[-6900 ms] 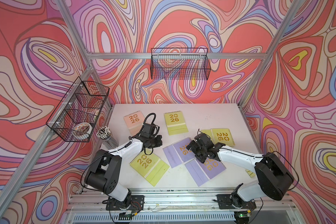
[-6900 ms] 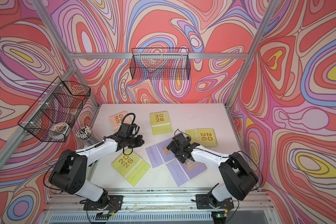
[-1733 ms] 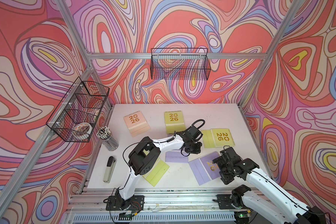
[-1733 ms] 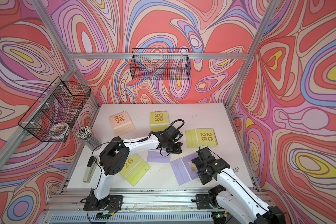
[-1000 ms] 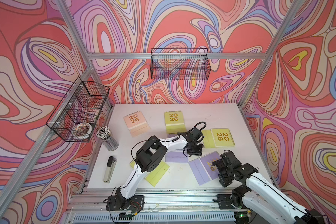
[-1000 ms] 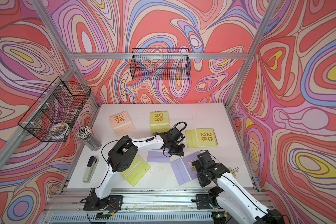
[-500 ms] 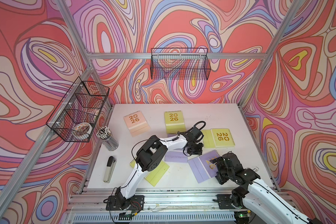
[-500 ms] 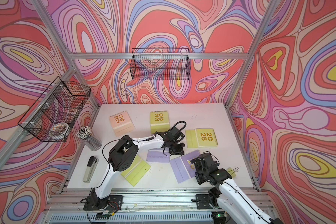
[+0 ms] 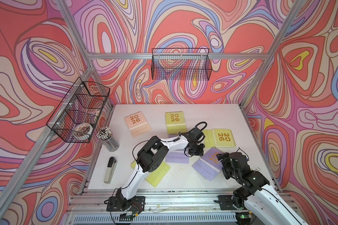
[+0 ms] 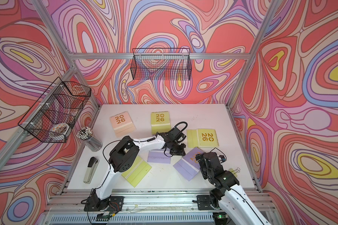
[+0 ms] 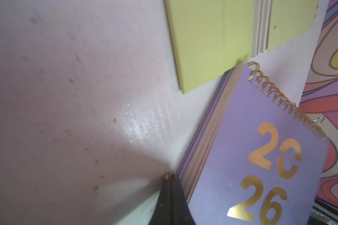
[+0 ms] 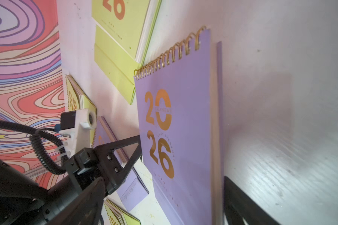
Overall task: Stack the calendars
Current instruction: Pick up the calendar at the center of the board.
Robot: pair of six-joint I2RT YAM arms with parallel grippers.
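Astride the lavender calendar (image 12: 183, 120), the right pincer (image 12: 182, 163) is standing spread, one finger (image 12: 240, 202) over the cover, the other under the raised right side. I cannot tell whether the upper one is touching yet. The calendar is lying askew and tilted, its right side raised off the bench (image 9: 203, 111). The left pincer (image 11: 170, 176) is pressed together and empty, its tip resting on the bench just beside the calendar's side edge, seemingly bracing it.

As I judge it, closing fingers may be pinching only the top leaves. The pages would then be fanning, or the base flap drooping, on the lift. Closing may also be shoving the calendar into the left tip. Its spiral corner is lying touching or just beside the near green (image 9: 221, 138), so a skewed drag would be nudging that one.

Room is tightening on the left pincer's side of the calendar, where the other lavender (image 9: 177, 157) is lying near, partly under the left wrist. Beyond the spiral the near green is blocking. Opposite the left pincer, bare bench is lying open, though the bench's front edge is running near the calendar's foot. The peach calendar (image 9: 137, 124), far green (image 9: 175, 122) and front green (image 9: 158, 173) are lying well apart from it, with nothing stacked.
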